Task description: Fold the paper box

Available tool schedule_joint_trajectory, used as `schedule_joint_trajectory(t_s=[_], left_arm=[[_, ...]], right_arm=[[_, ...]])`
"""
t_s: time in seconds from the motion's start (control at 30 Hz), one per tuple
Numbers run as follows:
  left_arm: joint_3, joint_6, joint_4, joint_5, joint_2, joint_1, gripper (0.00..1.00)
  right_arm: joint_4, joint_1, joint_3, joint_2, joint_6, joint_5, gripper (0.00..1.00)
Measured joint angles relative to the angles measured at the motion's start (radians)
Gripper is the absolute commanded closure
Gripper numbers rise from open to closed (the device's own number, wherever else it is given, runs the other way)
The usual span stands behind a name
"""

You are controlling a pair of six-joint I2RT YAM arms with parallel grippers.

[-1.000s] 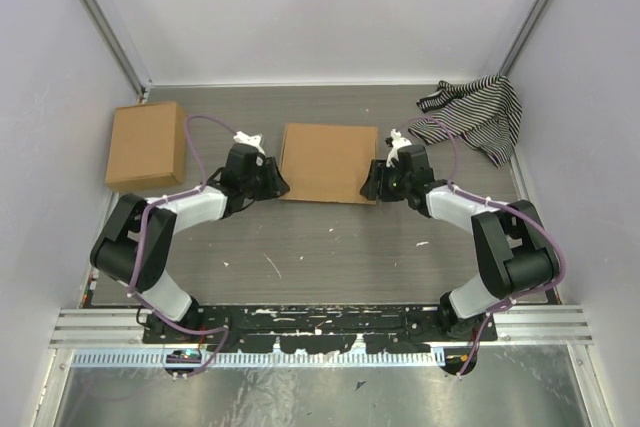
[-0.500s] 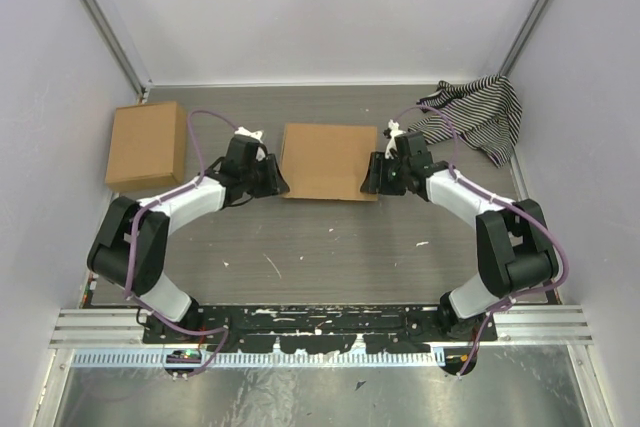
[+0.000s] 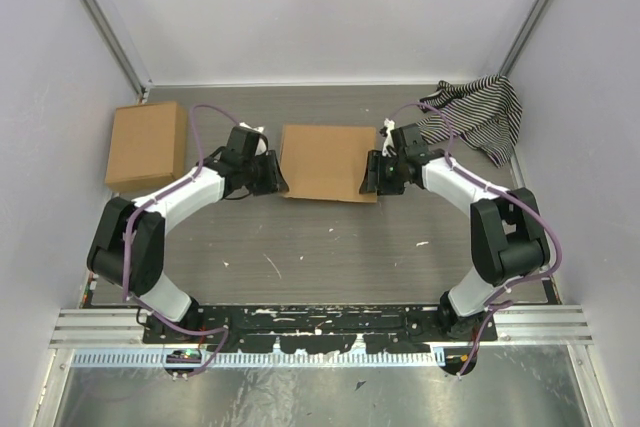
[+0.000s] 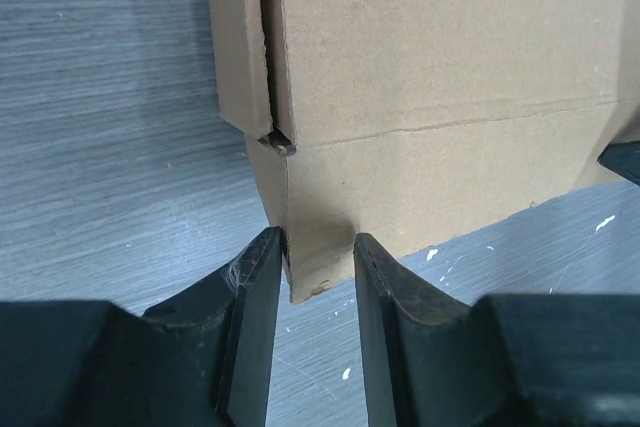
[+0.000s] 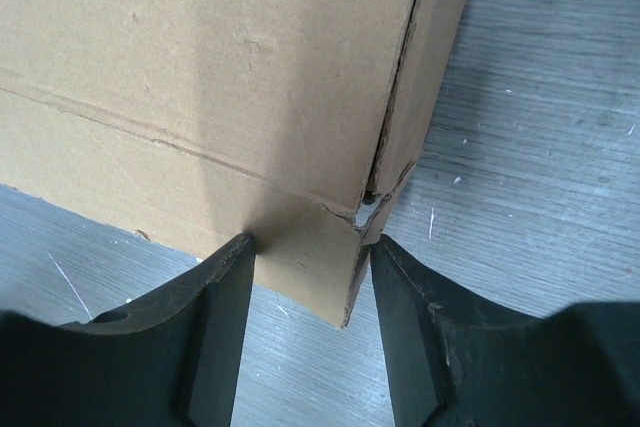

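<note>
one paper box (image 3: 322,162), left gripper (image 4: 318,242) and right gripper (image 5: 312,247) each pinching a corner, one striped cloth (image 3: 478,112)

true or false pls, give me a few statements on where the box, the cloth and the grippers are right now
1. The paper box lies between the two arms' grippers. True.
2. The striped cloth is draped over the paper box. False: it lies bunched in the far right corner, apart from the box.
3. The left gripper has a finger on each side of a near corner of the paper box. True.
4. The right gripper hovers over the second cardboard box. False: it is at the paper box's near right corner, and the second box sits alone at far left.
</note>
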Motion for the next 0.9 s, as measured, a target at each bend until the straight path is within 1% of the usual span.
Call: schedule_joint_trajectory(t_s=[0.37,0.9], left_arm=[[0.024,0.004,-0.093,0.013,0.0,0.0,0.58],[0.06,0.019,-0.142,-0.002,0.05,0.0,0.59]], right_arm=[[-0.055,0.0,0.038,0.03,-0.004,-0.028,0.44],[-0.062,-0.016,0.061,0.074,-0.013,-0.068,0.42]])
